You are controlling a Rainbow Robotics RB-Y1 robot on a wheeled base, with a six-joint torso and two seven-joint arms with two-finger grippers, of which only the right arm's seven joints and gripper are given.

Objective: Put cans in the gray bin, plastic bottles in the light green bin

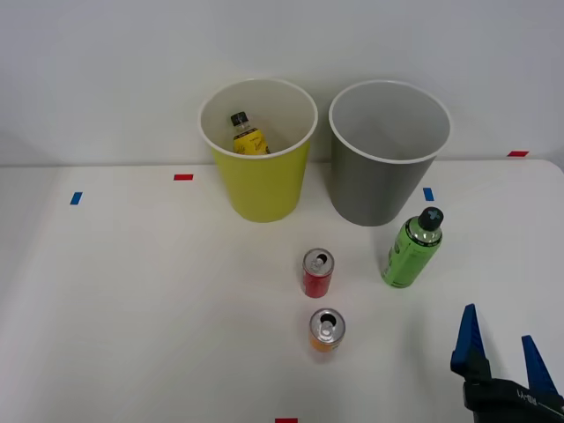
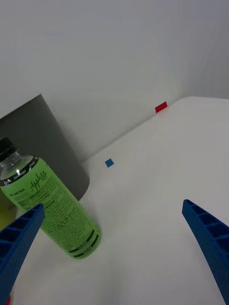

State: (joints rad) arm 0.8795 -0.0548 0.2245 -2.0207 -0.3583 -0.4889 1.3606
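Green plastic is what I am after: the green bottle (image 1: 411, 251) stands upright on the white table (image 1: 132, 300), just in front of the gray bin (image 1: 389, 152) and well ahead of my right gripper (image 1: 502, 346), which hangs at the near right with its blue fingers (image 2: 210, 243) spread wide and empty. The yellow-label bottle (image 1: 246, 134) already lies inside the light green bin (image 1: 259, 150). The red can (image 1: 318, 272) and the orange can (image 1: 327, 330) stand on the table to the left of the green bottle, one behind the other.

My worry is the bottle itself. It is tall and narrow, so I judge it will topple easily if one finger reaches it before the other, and a fallen bottle could roll into the red can. From my wrist view it sits off toward one finger, not between them, so I need to line up first. A high grip near the black cap (image 1: 430, 218) might slip. The gray bin stands right behind it, and pushing too far forward could shove that. Later, the nearer bin is the wrong one for a bottle.
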